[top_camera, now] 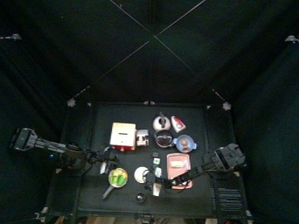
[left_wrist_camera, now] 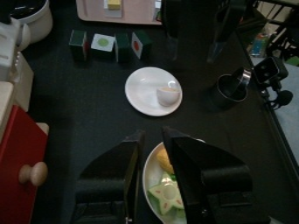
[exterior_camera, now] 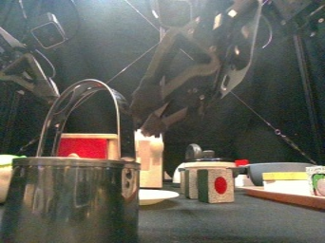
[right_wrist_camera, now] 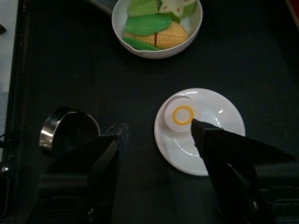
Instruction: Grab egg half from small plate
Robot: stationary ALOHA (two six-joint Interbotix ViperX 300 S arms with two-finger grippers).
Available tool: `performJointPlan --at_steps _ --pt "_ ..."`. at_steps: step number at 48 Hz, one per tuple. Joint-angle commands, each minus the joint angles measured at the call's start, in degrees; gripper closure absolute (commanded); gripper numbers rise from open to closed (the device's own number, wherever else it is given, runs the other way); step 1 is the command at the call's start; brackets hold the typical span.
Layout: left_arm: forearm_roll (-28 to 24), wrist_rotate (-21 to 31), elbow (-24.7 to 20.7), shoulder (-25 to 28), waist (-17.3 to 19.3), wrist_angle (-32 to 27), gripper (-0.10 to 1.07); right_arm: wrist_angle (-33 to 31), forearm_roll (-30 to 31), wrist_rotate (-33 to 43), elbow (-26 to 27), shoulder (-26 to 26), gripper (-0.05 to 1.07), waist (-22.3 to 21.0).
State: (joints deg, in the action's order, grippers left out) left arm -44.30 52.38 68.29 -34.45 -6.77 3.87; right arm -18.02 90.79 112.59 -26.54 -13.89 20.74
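Your right gripper (right_wrist_camera: pixel 156 144) hangs wide open and empty right over the small plate (right_wrist_camera: pixel 201 154), egg half (right_wrist_camera: pixel 181 114) just ahead between the jaw lines, so drop with it; left gripper (left_wrist_camera: pixel 160 150), also parted, is over the white bowl (left_wrist_camera: pixel 156 188).

Plate (right_wrist_camera: pixel 198 131) as landmark: egg half (right_wrist_camera: pixel 180 114) sits toward one rim, rest of plate bare. Right gripper (right_wrist_camera: pixel 158 149) hangs over plate, jaws spread wide, nothing between them and egg. White bowl (right_wrist_camera: pixel 158 26) near plate on one side, steel pot (right_wrist_camera: pixel 61 129) near on another, dark table gap between each. Blocks (left_wrist_camera: pixel 105 44) stand beyond plate, apart.
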Motion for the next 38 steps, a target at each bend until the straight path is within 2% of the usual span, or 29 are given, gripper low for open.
performJointPlan --at_steps 1,17,27,38 --pt "0.0 0.0 -0.88 0.0 0.09 0.18 0.29 0.79 0.97 -0.26 2.9 -0.88 0.11 -1.85" --pt "0.0 0.0 -0.79 0.0 0.18 0.09 0.29 1.23 3.52 -1.23 3.78 -2.64 0.11 -5.36" --pt "0.44 0.0 -0.62 0.0 0.26 -0.53 0.29 4.83 3.25 -1.14 4.75 -4.04 0.11 -5.71" --pt "0.62 0.0 -0.62 0.0 0.26 -0.7 0.29 5.8 3.08 -1.23 5.89 -5.98 0.11 -5.98"
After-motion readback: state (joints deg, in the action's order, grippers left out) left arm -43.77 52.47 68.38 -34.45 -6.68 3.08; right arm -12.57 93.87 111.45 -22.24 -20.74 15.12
